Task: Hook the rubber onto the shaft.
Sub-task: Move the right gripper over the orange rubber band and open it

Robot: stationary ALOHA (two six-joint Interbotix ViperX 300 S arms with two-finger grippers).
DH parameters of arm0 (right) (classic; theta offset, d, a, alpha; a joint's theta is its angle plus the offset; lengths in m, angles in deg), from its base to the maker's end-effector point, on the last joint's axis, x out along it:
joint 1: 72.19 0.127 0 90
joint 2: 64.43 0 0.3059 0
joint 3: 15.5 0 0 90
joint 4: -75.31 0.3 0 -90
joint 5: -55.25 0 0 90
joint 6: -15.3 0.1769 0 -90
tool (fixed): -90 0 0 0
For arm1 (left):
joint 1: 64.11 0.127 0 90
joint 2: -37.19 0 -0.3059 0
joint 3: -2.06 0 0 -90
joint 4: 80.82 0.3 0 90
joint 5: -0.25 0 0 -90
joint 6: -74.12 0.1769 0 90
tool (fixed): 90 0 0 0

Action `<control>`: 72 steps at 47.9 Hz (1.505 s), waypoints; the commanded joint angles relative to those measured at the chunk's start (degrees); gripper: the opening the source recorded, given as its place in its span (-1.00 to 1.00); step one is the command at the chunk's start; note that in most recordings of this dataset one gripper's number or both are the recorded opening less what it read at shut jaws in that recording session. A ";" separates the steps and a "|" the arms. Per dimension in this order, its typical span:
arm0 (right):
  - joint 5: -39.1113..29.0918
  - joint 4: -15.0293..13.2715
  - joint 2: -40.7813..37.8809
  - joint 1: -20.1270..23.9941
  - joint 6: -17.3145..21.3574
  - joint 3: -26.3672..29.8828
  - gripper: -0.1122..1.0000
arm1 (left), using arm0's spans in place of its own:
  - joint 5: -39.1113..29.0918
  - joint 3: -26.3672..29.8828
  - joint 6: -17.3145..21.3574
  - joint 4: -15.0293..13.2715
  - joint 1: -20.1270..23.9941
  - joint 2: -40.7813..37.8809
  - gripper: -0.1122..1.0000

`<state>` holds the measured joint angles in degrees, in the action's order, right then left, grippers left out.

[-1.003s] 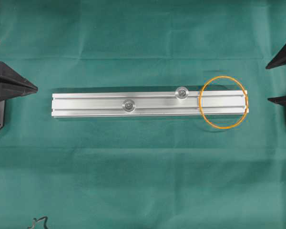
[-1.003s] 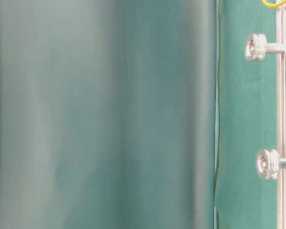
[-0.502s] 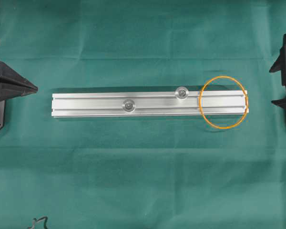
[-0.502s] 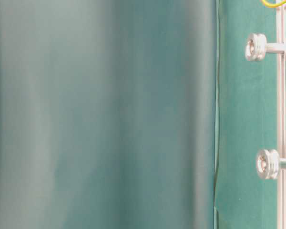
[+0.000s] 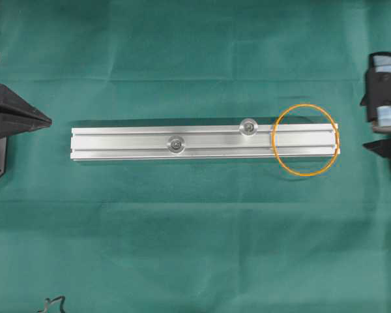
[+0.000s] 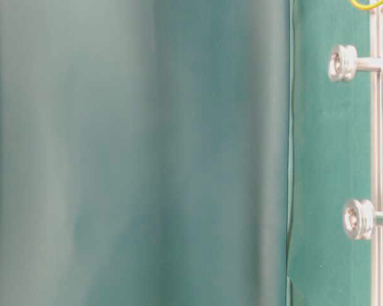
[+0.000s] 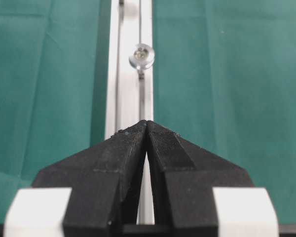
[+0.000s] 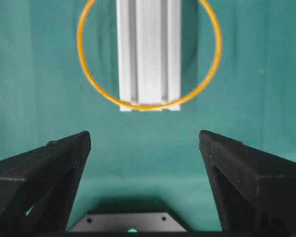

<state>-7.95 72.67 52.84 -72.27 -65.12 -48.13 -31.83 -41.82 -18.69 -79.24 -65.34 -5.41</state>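
Over the right end of the aluminium rail [image 5: 205,143] lies the orange rubber band [image 5: 305,149], apart from the wide-open right gripper [image 8: 144,143] facing it. Left gripper [image 7: 147,129] clenched, empty. Table-level view shows two grooved shafts [image 6: 343,62], seemingly bare, band mostly cropped.

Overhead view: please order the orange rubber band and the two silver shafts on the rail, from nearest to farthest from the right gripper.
From the right gripper:
1. Rubber band, lying across the rail's right end.
2. Upper shaft, right of the rail's middle.
3. Lower shaft, near the middle, farther left.
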 commanded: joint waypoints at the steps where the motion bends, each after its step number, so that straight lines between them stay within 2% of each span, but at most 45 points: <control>1: 2.46 1.05 -2.20 0.09 0.09 0.26 0.84 | 0.35 1.49 0.09 0.18 -0.18 -0.53 -0.76; 12: 10.20 2.90 -7.56 1.58 0.09 -2.72 0.84 | 0.35 1.49 0.09 0.18 -0.18 -0.62 -0.76; 31: 22.32 3.60 -16.70 5.80 0.09 -5.45 0.84 | 0.35 1.49 0.09 0.26 -0.18 -0.62 -0.76; 63: 34.10 3.78 -26.98 9.76 0.18 -7.47 0.84 | 0.35 1.41 0.09 0.35 0.09 -0.62 -0.76; 72: 37.09 4.04 -28.65 10.28 1.49 -8.35 0.84 | 0.35 1.41 0.09 0.35 0.09 -0.62 -0.76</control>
<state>27.74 76.54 24.18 -62.34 -63.89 -56.74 -31.83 -41.82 -18.69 -79.15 -65.34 -5.50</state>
